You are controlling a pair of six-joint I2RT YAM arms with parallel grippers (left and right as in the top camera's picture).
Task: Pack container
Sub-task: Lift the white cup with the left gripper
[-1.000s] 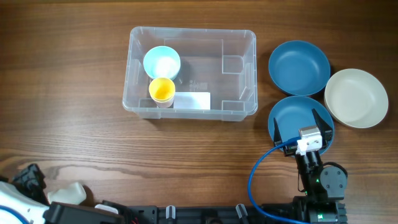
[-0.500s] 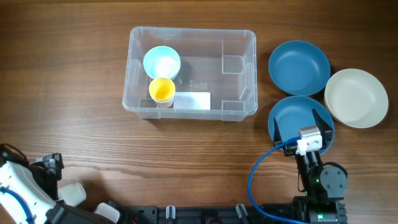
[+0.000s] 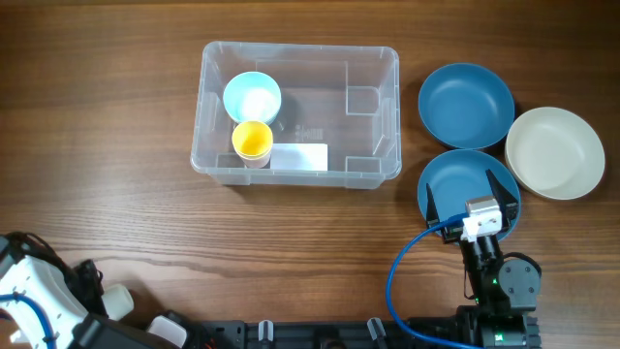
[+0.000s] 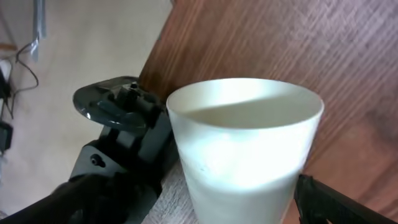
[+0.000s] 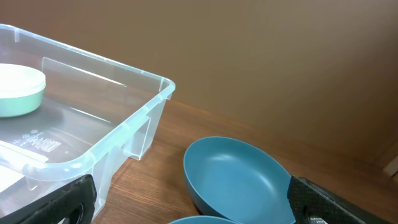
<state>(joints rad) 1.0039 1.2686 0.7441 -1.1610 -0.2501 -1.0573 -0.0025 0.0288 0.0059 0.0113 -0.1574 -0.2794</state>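
Note:
The clear container [image 3: 368, 68] stands at the table's middle back, with a white label [image 3: 299, 155] on its bottom. Inside it at the left are a light blue cup [image 3: 252, 97] and a yellow cup [image 3: 253, 141]. My left gripper [image 3: 102, 299] is at the front left corner, open at a white cup [image 3: 118, 301], which fills the left wrist view [image 4: 245, 149]. My right gripper [image 3: 472, 189] is open and empty over the nearer blue bowl [image 3: 455, 174]. The right wrist view shows the container's corner [image 5: 93, 149] and the farther blue bowl [image 5: 239, 177].
A second blue bowl [image 3: 466, 105] sits right of the container, and a cream bowl [image 3: 555, 152] lies at the far right. A blue cable [image 3: 407, 281] loops by the right arm's base. The table's front edge and a black mount [image 4: 118, 112] are beside the white cup.
My left arm has shifted at the front left corner, and the white cup has stayed in about the same place. The right arm has not moved.

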